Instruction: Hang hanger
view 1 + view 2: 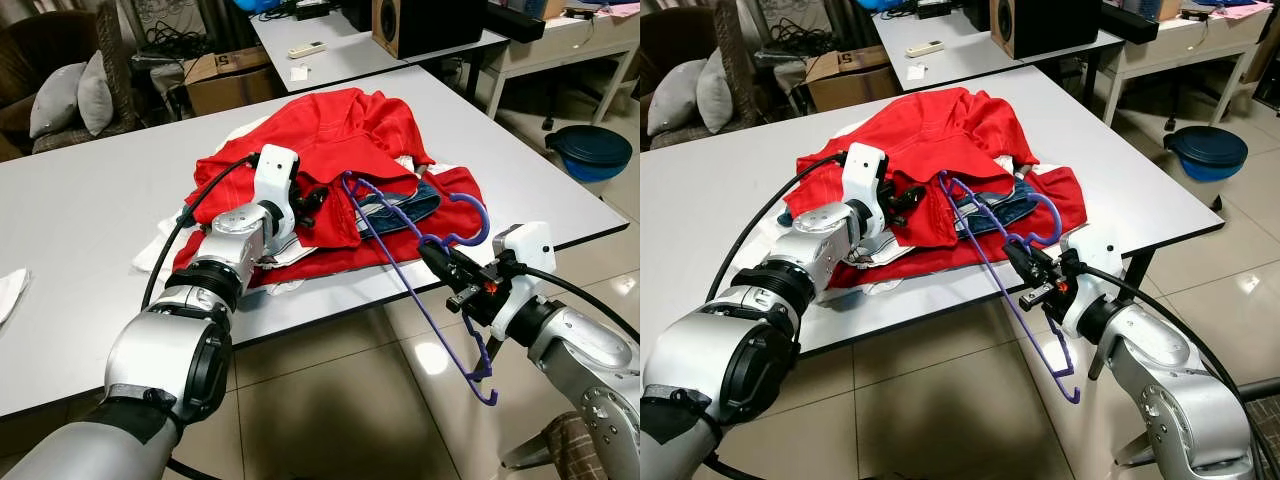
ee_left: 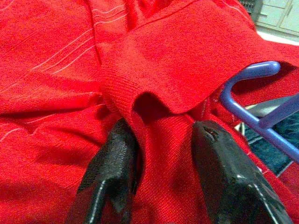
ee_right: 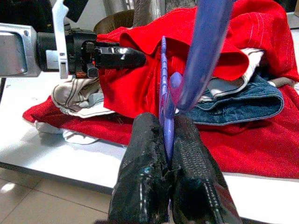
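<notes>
A purple plastic hanger (image 1: 385, 250) slants from the clothes pile down past the table's front edge. My right gripper (image 1: 437, 258) is shut on its bar just below the hook (image 1: 470, 215); the right wrist view shows the pads (image 3: 145, 158) pinching the purple bar (image 3: 166, 135). The hanger's upper end lies in front of the opening of a red garment (image 1: 340, 130) on top of the pile. My left gripper (image 1: 318, 198) rests on that garment beside the hanger's end. Its fingers (image 2: 112, 172) are open, with a fold of red cloth (image 2: 163, 154) between them.
The pile lies on a white table (image 1: 90, 220) and includes blue jeans (image 1: 415, 205) and white cloth. A second table with a black speaker (image 1: 420, 25) stands behind. A blue basin (image 1: 590, 150) is on the floor to the right, a cardboard box (image 1: 230, 80) and cushioned chair (image 1: 70, 95) at back left.
</notes>
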Robot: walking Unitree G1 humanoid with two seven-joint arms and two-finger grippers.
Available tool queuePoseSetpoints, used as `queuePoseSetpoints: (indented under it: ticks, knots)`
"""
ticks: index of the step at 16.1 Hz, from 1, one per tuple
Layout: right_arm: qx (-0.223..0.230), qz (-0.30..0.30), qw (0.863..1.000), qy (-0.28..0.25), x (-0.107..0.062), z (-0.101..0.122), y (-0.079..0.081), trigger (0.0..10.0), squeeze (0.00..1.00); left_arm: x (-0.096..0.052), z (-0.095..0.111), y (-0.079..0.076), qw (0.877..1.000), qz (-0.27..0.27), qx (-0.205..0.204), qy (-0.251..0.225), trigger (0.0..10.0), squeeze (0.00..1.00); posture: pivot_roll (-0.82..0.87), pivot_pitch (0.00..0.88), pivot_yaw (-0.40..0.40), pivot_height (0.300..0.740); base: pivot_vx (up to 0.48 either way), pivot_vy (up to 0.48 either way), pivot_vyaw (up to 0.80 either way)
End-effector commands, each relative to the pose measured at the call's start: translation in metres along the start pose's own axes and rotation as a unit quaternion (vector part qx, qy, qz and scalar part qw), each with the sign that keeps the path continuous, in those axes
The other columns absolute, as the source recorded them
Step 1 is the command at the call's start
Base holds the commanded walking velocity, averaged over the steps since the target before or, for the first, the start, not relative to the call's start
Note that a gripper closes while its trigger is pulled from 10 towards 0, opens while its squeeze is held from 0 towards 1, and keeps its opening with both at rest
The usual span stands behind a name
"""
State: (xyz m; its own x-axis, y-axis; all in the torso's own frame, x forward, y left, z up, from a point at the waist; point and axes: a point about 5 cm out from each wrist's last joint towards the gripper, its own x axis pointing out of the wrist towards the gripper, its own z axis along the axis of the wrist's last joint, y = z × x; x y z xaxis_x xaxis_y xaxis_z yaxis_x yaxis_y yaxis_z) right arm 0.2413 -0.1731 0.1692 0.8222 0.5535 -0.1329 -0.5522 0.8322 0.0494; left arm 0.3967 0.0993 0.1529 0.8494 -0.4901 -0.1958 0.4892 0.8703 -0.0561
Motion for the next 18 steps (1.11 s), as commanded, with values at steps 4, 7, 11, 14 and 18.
queuePoseSetpoints:
  ticks: [4,7,11,14,18]
  knots:
    - [-0.008,-0.002,1.0,0.001,-0.008,-0.003,0.003,10.0,0.0,-0.002,-0.002,0.008,1.0,0.027,0.005,0.007,0.0,0.0,-0.22,0.0,0.199,0.74,0.0,0.0,0.0]
    - [-0.003,-0.01,1.0,0.005,-0.015,-0.006,0.003,10.0,0.0,-0.006,-0.005,0.017,0.998,0.064,0.013,0.015,0.0,0.0,-0.22,0.0,0.195,0.74,0.0,0.0,0.0]
    - [0.015,-0.033,0.999,-0.004,-0.027,-0.009,0.004,10.0,0.0,-0.009,0.001,0.025,0.996,0.085,-0.004,-0.012,0.0,0.0,-0.22,0.0,0.181,0.74,0.0,0.0,0.0]
    - [0.027,-0.039,0.999,-0.006,-0.029,-0.012,0.009,10.0,0.0,-0.009,0.015,0.025,0.996,0.072,-0.014,-0.049,0.0,0.0,-0.24,0.0,0.184,0.74,0.0,0.0,0.0]
    - [0.032,-0.069,0.997,-0.023,-0.019,-0.015,0.013,10.0,0.0,-0.007,0.029,0.023,0.99,0.057,-0.081,-0.098,0.0,0.0,-0.26,0.0,0.202,0.74,0.0,0.0,0.0]
